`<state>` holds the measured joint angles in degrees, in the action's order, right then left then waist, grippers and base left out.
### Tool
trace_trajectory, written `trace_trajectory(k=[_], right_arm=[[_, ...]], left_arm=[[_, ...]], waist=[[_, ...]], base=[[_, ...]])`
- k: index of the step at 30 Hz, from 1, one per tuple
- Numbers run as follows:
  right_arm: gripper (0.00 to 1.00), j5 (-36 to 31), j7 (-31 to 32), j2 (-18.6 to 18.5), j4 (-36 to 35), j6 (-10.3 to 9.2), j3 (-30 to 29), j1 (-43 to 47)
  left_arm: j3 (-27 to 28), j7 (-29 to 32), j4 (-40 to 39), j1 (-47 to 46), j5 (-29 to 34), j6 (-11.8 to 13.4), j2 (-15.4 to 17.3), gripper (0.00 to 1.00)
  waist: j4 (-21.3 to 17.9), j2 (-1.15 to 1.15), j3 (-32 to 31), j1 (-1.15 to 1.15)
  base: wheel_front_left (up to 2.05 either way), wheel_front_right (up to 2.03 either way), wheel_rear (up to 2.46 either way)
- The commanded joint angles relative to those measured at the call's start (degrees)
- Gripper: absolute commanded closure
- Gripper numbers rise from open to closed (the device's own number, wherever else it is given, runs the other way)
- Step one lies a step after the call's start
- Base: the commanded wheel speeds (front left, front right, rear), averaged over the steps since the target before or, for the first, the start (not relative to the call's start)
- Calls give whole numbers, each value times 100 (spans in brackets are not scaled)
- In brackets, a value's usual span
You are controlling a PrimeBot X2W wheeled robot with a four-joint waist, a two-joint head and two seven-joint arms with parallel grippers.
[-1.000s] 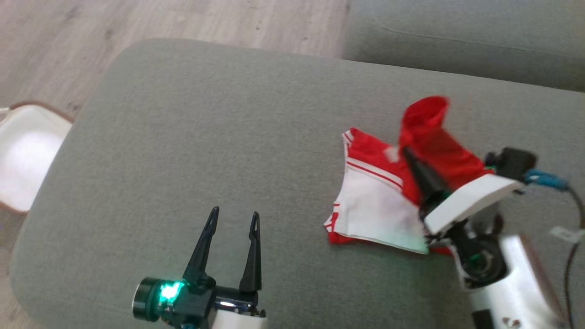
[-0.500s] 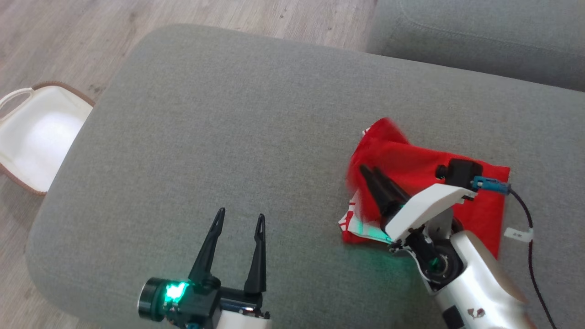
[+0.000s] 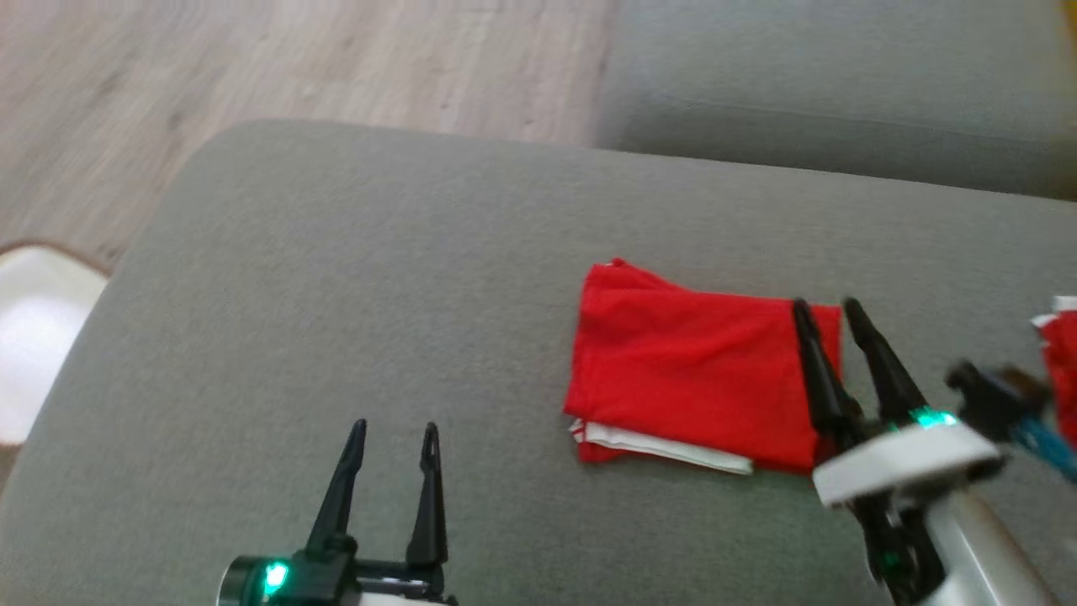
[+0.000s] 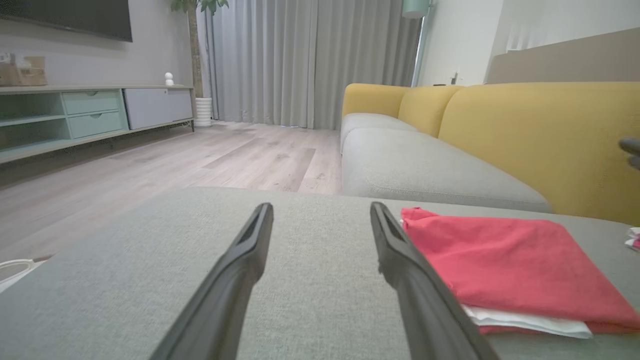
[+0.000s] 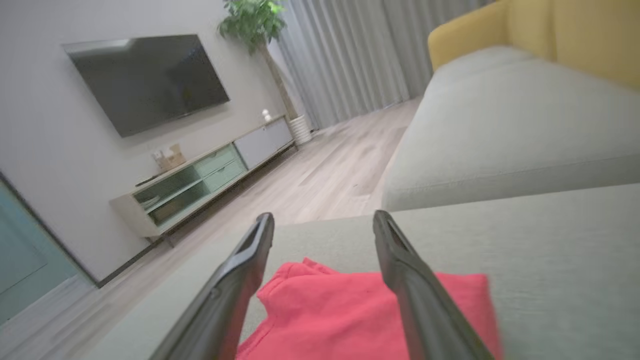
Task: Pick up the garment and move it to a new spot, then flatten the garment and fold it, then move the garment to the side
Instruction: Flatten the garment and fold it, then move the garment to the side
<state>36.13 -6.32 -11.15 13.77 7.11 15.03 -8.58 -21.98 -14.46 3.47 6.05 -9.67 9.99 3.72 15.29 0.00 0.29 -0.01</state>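
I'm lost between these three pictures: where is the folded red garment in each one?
Head view: garment right of centre, on the grey cushion.
Left wrist view: garment at lower right.
Right wrist view: garment at bottom centre.
Shared landmark: the grey sofa seat beyond the cushion.

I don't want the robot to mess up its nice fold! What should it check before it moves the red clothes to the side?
1. Garment folded flat on the cushion: ok.
2. Right gripper open and empty, over the garment's right end: ok.
3. Left gripper open and empty, apart from the garment: ok.
4. Other red-and-white cloth apart from the garment: ok.
5. Layers will hold together when lifted: cannot tell.
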Motion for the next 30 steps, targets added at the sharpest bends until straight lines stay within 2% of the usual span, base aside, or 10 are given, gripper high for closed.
trace_trajectory(k=[1, 4, 8, 12, 19, 30], right_arm=[[0, -127, -325, -93, -325, 37, 31, 60], [0, -388, -720, -296, -475, 37, -109, 471], [0, -887, -858, -361, -577, 37, -331, 993], [0, -1583, -865, -132, -862, 37, -755, 1470], [0, -2117, -866, 263, -919, 37, -954, 1997], [0, -2322, -867, 500, -863, 37, -1051, 2127]], left_arm=[[266, -53, -214, -134, -48, -35, -67, 0], [406, -53, -206, -45, -138, -71, -70, 0], [600, -53, -194, 166, -70, -108, -51, 0], [778, -53, -279, 486, 134, -138, 0, 0], [960, -53, -467, 944, 442, -357, 82, 0], [1177, -54, -476, 927, 494, -538, 10, 0]], waist=[[-278, 0, -193, 1], [-428, 0, -297, 1], [-604, 0, -485, 1], [-728, 0, -641, 1], [-805, 0, -755, 1], [-808, 0, -729, 1]], base=[[0, 0, 0], [0, 0, 0], [0, 0, 0], [0, 0, 0], [0, 0, 0], [0, 0, 0]])
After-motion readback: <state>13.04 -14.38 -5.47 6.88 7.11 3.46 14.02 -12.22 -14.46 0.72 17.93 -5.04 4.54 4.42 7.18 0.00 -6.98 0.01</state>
